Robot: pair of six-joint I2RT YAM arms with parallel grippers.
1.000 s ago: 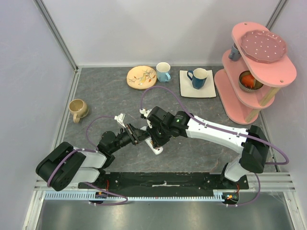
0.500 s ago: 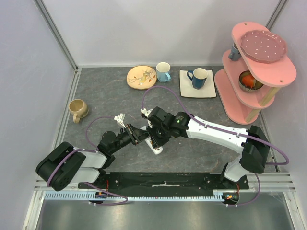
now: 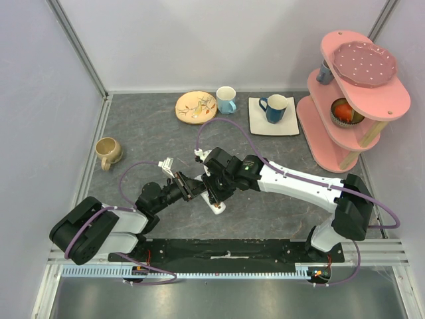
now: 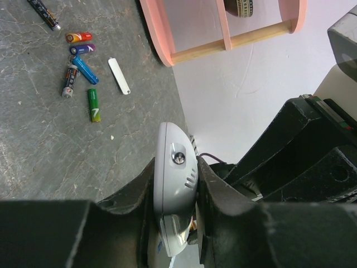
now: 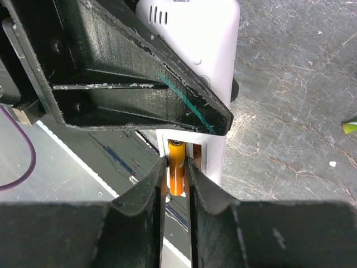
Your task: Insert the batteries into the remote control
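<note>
Your left pincer (image 4: 177, 167) is clamped on the remote control (image 4: 174, 187), toward the middle of the bench's (image 4: 44, 139) near edge. Your right pincer (image 5: 177, 164) straddles an orange battery (image 5: 177, 180) in the remote's open bay, jaws barely parted (gripping or not, I cannot tell). Loose batteries (image 4: 81, 67) lie by the pink stand (image 4: 162, 33).

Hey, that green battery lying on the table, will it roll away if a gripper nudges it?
Probably: the green battery is a smooth cylinder lying on its side on the flat table, so a sideways nudge would likely roll it. Its slim glossy body may slip in a pinch. It looks rigid.
</note>
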